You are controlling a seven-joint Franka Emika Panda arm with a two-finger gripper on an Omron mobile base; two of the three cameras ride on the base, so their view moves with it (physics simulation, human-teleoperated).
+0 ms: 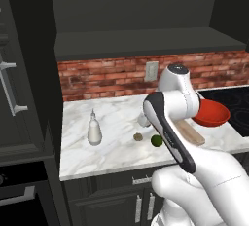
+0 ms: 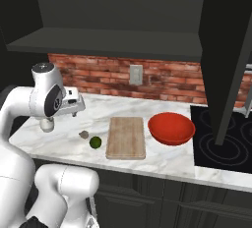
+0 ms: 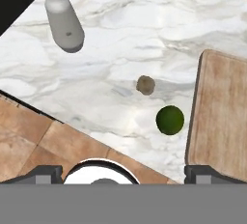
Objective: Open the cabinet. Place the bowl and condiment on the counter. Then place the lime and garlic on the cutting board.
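With bowl (image 2: 171,128) and condiment (image 1: 94,128) already on the surface (image 1: 119,118), we hover fingers (image 3: 123,172) spread near garlic, left of lime (image 3: 170,119); next, move to the garlic and pinch it.

Gripper (image 3: 123,172) wide open, pointing down
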